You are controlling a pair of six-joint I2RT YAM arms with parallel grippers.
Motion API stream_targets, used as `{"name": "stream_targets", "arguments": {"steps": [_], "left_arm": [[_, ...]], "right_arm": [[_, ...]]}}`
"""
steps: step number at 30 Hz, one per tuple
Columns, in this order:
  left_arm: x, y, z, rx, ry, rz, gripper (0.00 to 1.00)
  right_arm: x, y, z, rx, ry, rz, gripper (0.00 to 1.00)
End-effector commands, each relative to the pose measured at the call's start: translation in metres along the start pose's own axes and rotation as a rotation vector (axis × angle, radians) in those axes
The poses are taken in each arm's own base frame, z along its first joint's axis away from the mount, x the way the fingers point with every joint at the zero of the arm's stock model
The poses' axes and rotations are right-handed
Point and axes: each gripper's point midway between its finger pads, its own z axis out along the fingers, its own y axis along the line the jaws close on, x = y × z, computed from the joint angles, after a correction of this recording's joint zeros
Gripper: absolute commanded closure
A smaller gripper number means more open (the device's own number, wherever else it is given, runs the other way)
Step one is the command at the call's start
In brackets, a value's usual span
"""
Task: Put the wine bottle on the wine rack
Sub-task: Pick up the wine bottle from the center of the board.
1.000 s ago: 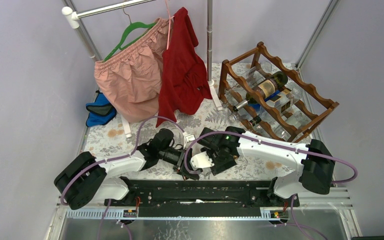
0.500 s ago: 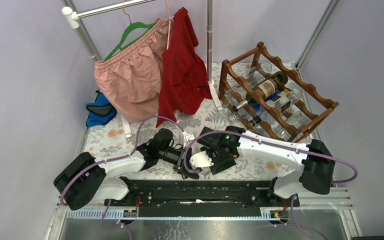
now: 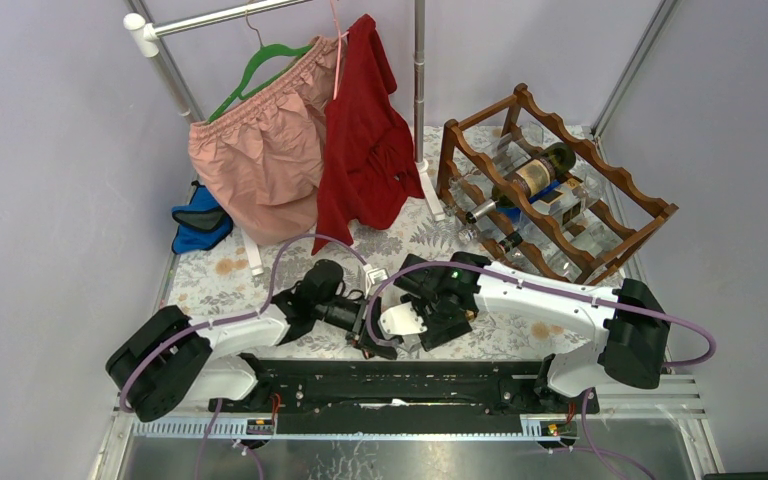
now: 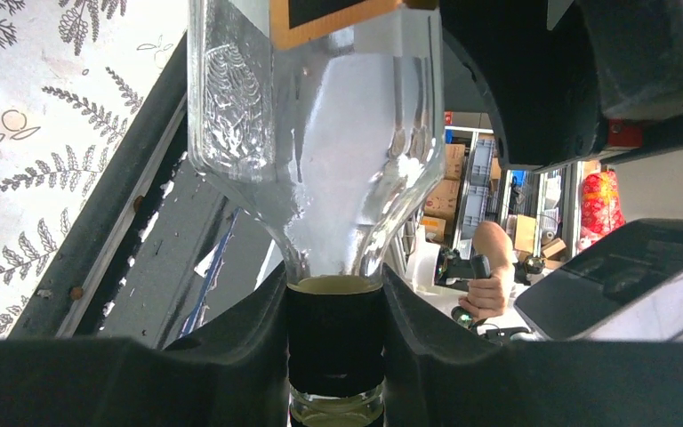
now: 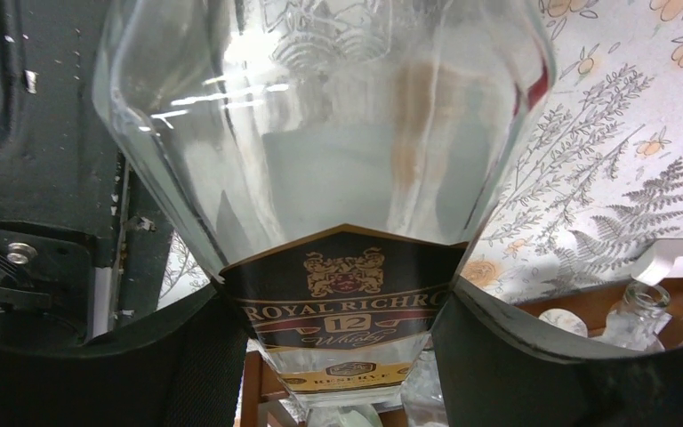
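Desk [image 3: 210, 282] at lower centre: left fingers [image 4: 231, 356] are tightening onto the wine bottle [image 4: 320, 133] neck, right fingers [image 5: 516, 356] clamping its body, likely readying transfer

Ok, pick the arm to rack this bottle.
Right. The right gripper holds the clear bottle by its body, and the wine rack is on that side; the left gripper only pinches the neck.

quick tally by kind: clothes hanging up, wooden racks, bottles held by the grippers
hanging clothes: 2, a pink garment and a red garment
wine rack: 1
clear bottle gripped by the left gripper at its neck and the right gripper on its body: 1
total: 4
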Motion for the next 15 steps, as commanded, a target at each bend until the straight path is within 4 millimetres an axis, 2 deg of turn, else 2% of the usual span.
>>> {"name": "stream_targets", "arguments": {"steps": [1,5,10,13,15], "left_arm": [[-0.003,-0.024,-0.003,0.095,-0.031,0.123,1.0],[-0.002,-0.029,-0.005,0.124,-0.057,0.129,1.0],[-0.003,-0.036,-0.007,0.155,-0.081,0.135,1.0],[-0.003,-0.036,-0.007,0.163,-0.086,0.137,1.0],[-0.003,-0.034,-0.007,0.159,-0.085,0.136,1.0]], "right_arm": [[-0.019,-0.001,-0.018,0.006,-0.086,0.031,0.61],[-0.024,-0.001,-0.023,0.001,-0.112,0.039,0.4],[-0.028,0.002,-0.024,-0.018,-0.133,0.051,0.32],[-0.03,0.004,-0.027,-0.024,-0.147,0.06,0.2],[-0.034,0.003,-0.032,-0.022,-0.169,0.071,0.07]]}}
